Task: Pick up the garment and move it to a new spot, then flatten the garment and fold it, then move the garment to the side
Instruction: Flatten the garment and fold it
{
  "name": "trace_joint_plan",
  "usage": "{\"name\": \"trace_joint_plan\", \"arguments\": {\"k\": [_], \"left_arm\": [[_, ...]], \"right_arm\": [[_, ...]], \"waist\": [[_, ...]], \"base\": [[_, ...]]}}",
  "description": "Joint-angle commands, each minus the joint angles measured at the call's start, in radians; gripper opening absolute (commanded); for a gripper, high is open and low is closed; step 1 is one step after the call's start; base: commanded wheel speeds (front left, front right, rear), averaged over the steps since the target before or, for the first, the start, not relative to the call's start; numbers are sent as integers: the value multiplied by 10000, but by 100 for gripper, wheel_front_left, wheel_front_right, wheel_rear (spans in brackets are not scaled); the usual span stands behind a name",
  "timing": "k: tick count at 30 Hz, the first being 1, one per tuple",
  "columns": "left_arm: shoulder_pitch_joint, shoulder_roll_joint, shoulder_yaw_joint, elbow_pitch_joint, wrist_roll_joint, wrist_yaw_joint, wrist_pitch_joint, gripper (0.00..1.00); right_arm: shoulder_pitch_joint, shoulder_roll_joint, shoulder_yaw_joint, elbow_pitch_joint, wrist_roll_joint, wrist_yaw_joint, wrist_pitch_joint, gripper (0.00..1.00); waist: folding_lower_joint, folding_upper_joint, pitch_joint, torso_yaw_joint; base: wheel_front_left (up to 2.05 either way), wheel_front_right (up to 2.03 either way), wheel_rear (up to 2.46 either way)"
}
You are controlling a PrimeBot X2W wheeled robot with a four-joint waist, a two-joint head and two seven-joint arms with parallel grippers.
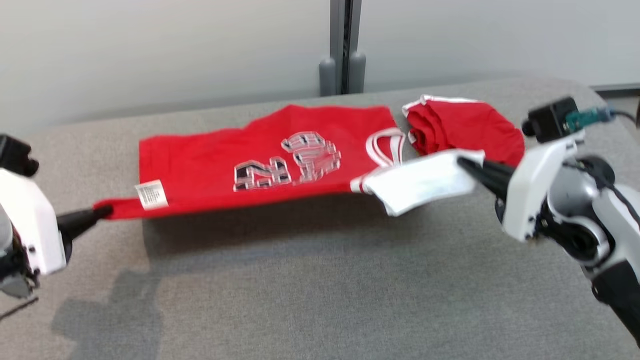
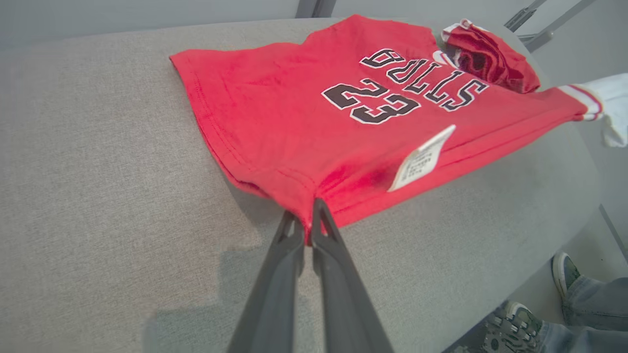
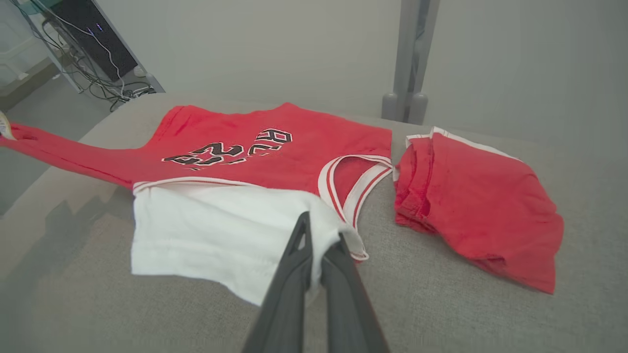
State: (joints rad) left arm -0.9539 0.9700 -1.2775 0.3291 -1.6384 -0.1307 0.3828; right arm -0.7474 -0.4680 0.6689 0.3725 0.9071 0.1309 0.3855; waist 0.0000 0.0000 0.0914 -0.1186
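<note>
The left hand (image 1: 102,212) is pinching, fingers closed, the lower hem corner of the red jersey (image 1: 210,160), just beside its white label (image 1: 151,195). The right hand (image 1: 462,161) is gripping, fingers closed, the jersey's white sleeve (image 1: 425,182) at the opposite end. Between the two hands the near edge is hanging taut and raised, casting a shadow, while the far edge is lying on the grey desk (image 1: 320,290). A second red garment (image 1: 465,127) is lying bunched near the neckline, toward the desk's right.
</note>
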Motion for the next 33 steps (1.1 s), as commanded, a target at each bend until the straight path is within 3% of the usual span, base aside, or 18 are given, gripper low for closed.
{"name": "trace_joint_plan", "arguments": {"k": [1,6,15,24,33], "left_arm": [[313,130,25,-64,-16,-2,-12,0],[1506,364,23,-750,-177,200,10,0],[2792,1123,21,-2113,-328,643,242,0],[4003,2009,22,-3754,-474,1189,130,0],[4285,2257,53,-4403,-607,1500,445,0]], "right_arm": [[481,-214,-198,-210,162,0,240,0],[2486,-686,-1096,-1421,515,-2,1271,0],[4954,-434,-2537,-3241,45,0,2753,0],[7573,710,-4422,-5522,-1061,1,5036,0],[8745,2069,-5555,-7300,-2045,1,6956,0]], "waist": [[0,0,-427,7],[0,0,-900,128],[0,0,-1059,268],[0,0,-1098,344],[0,0,-948,416]], "base": [[0,0,0],[0,0,0],[0,0,0],[0,0,0],[0,0,0]]}}
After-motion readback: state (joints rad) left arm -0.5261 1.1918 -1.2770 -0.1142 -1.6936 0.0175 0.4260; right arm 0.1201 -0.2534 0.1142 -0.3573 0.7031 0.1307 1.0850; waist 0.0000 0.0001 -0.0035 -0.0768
